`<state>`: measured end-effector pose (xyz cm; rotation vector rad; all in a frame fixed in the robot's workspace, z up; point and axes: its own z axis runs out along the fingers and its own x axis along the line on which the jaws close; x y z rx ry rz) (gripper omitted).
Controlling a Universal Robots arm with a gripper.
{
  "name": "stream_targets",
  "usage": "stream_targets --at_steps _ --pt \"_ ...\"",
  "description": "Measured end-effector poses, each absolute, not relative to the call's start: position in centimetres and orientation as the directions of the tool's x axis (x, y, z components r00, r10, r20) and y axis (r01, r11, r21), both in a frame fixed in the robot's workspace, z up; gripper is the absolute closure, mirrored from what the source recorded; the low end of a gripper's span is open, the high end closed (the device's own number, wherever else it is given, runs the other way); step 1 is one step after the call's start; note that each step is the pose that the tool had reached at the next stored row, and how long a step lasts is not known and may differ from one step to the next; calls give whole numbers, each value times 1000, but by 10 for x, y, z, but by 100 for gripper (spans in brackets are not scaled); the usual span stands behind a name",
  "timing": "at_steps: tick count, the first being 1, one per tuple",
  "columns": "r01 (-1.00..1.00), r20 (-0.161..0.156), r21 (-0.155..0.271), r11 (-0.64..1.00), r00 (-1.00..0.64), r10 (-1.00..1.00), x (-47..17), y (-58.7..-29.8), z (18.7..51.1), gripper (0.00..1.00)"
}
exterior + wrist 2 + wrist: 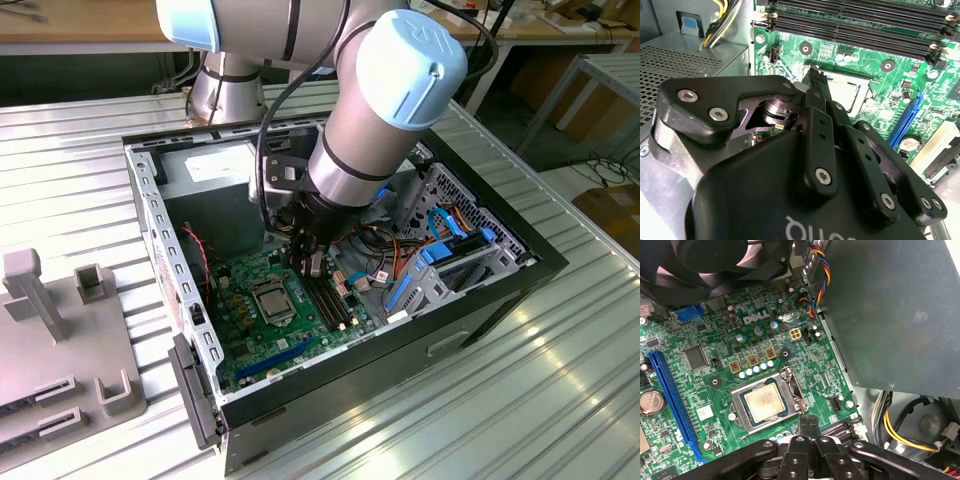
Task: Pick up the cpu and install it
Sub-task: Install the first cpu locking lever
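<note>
gripper (pixel 808 426) pressed together, empty, beside socket (pixel 769 404); cpu (pixel 763 402) seated inside.

Matt black plastic claw (pixel 808 426), brushed-metal cpu (pixel 765 404) (dull sheen), ribbed metal table (pixel 560 370)

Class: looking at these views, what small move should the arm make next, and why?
Probably a short, straight lift. The cpu already lies flat inside the socket frame, and the gripper, jaws together, sits at the frame's corner, apart from the chip.
</note>
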<state>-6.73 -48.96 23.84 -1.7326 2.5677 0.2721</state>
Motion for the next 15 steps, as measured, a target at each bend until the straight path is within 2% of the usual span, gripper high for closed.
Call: stream_targets --at_steps 15 --pt "-938 -123 126 324 -339 -933 -67 -490 238 89"
